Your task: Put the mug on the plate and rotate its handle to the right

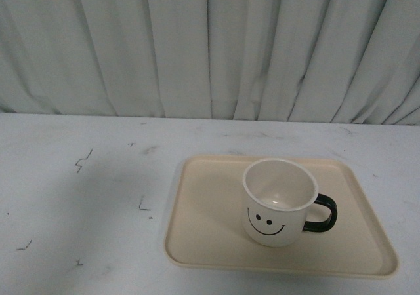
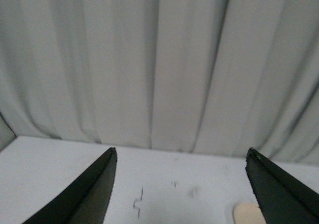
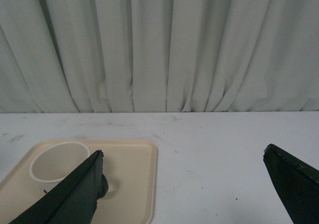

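Observation:
The cream-white mug point(image 1: 278, 202) with its black smiley face stands upright on the beige plate point(image 1: 203, 229), about midway between the plate's left and right sides. Its dark handle point(image 1: 323, 215) sticks out to the right. Neither arm shows in the front view. In the right wrist view the mug point(image 3: 55, 162) sits on the plate point(image 3: 134, 179), partly behind one finger, and my right gripper point(image 3: 183, 154) is open, back from it with nothing between its fingers. My left gripper point(image 2: 180, 153) is open over bare table, with only a corner of the plate point(image 2: 245, 213) showing beside one finger.
The white table point(image 1: 85, 196) carries small dark pen marks point(image 1: 83, 160) left of the plate. A pale pleated curtain point(image 1: 210, 46) hangs along the table's far edge.

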Robot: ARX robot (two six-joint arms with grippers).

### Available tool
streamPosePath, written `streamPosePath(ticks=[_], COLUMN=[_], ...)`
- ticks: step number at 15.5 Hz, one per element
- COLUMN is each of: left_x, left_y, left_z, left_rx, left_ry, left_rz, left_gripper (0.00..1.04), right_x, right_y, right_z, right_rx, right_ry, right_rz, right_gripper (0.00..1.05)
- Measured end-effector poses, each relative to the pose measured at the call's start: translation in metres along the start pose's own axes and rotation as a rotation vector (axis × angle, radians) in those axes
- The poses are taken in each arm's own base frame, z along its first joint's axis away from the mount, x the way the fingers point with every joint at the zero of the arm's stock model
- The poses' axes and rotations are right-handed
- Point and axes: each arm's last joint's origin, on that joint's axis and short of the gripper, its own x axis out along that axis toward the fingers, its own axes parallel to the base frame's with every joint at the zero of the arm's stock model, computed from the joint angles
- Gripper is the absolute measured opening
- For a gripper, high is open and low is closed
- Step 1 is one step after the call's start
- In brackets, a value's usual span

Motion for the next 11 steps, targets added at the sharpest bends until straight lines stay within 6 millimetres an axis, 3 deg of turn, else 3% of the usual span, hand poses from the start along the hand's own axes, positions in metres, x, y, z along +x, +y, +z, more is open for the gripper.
streamPosePath(ticks=[2,4,6,9,11], left_x=[-0.013,-0.026,-0.038,-0.050,-0.058], left_y=[0.006,0.014,0.020,0.035,0.033], left_z=[-0.021,-0.022,-0.037,-0.042,-0.049], left_rx=[0.033,0.026,0.028,0.031,0.031], left_ry=[0.046,0.001,0.029,0.012,0.025], left_rz=[-0.036,-0.021,-0.025,-0.003,-0.032], left_gripper=[0.52,0.28,0.01,0.02,0.02], right_x=[0.000,0.000,0.000,0.000,0.000], right_y=[0.000,0.000,0.000,0.000,0.000], right_z=[0.000,0.000,0.000,0.000,0.000], right_rx=[0.000,0.000,0.000,0.000,0.000], right_ry=[0.000,-0.001,0.000,0.000,-0.001], right_rz=[-0.001,0.000,0.000,-0.001,0.000], right_gripper=[0.98,0.98,0.98,0.98,0.98])
